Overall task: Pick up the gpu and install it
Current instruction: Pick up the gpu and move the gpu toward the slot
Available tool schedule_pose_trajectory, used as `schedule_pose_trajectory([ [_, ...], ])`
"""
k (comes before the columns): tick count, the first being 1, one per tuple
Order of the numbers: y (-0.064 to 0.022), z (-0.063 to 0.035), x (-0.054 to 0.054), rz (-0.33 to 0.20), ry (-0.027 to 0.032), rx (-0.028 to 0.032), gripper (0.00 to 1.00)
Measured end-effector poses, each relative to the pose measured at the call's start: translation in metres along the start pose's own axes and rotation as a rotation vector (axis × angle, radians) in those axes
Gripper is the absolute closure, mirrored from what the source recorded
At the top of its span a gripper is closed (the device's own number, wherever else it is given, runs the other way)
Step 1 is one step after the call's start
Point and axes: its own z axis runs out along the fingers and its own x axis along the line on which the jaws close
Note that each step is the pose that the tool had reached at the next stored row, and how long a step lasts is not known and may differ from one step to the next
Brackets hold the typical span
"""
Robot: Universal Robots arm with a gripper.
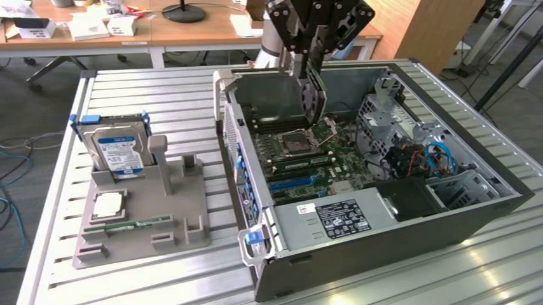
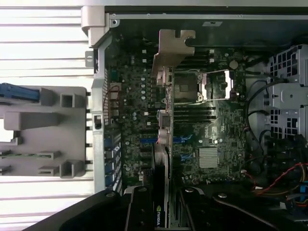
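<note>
My gripper [image 1: 307,67] clamped on the gpu [image 1: 316,101], card hanging upright straight below it, over the motherboard [image 1: 306,159] in the open case [image 1: 382,254], further off to one side I see the grey rack [image 1: 144,210] holding a hard drive [image 1: 117,149], on the slatted desk [image 1: 152,89]

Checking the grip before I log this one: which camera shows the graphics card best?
The exterior view: the graphics card hangs upright from the gripper, above the motherboard in the open computer case. The wrist view sees it edge-on, its silver bracket at the far end over the board.
</note>
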Motion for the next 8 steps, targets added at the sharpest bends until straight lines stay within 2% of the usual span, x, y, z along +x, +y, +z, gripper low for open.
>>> schedule_pose_trajectory([
  [8,0.0015,0.0009,-0.032,-0.001,0.0001,-0.0015,0.74],
])
